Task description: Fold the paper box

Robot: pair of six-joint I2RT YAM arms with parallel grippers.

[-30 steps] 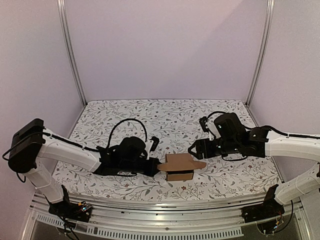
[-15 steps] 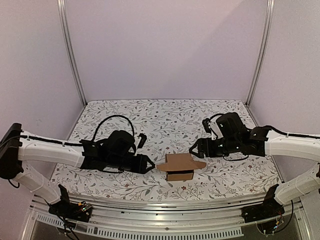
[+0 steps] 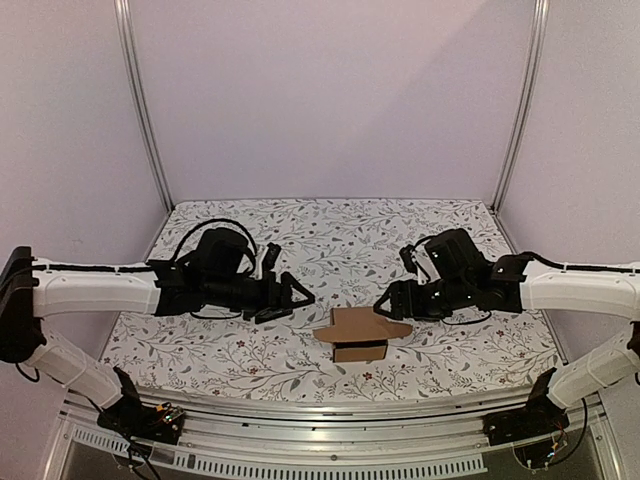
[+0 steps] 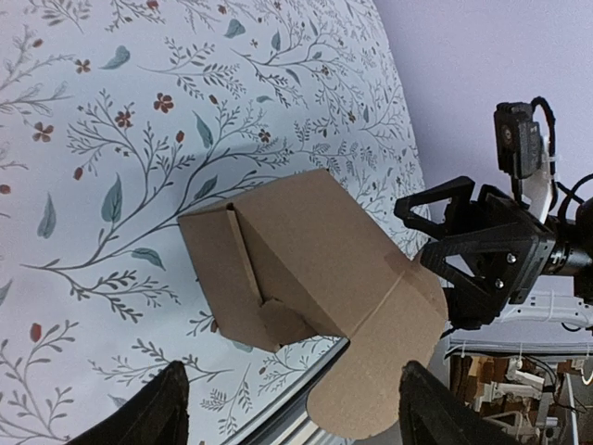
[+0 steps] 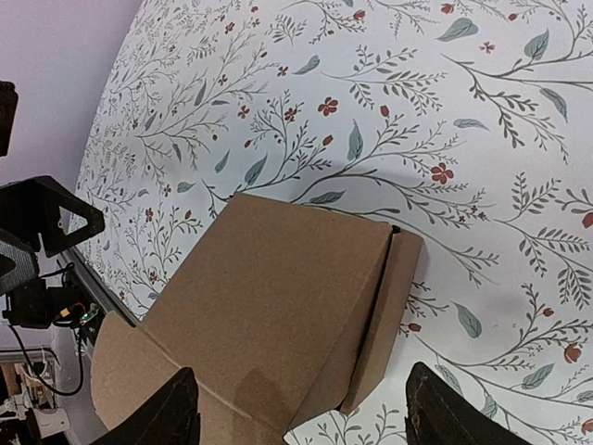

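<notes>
The paper box (image 3: 358,335) is a small brown cardboard box standing on the flowered table near the front middle, with a rounded flap (image 3: 395,328) sticking out to its right. My left gripper (image 3: 290,300) is open to the box's upper left, apart from it. My right gripper (image 3: 384,299) is open just behind the box's right end, holding nothing. In the left wrist view the box (image 4: 296,250) lies beyond my open gripper (image 4: 287,419), and the right gripper (image 4: 463,250) shows behind it. In the right wrist view the box (image 5: 278,315) sits in front of my open gripper (image 5: 301,413).
The flowered tablecloth (image 3: 330,235) covers the table, which is walled by pale panels on three sides. A metal rail (image 3: 330,405) runs along the front edge close to the box. Both arm bases stand at the front corners.
My left gripper has opened, let go of the box's left end and drawn back to the left and farther up the table. The box and the right gripper have barely moved.
</notes>
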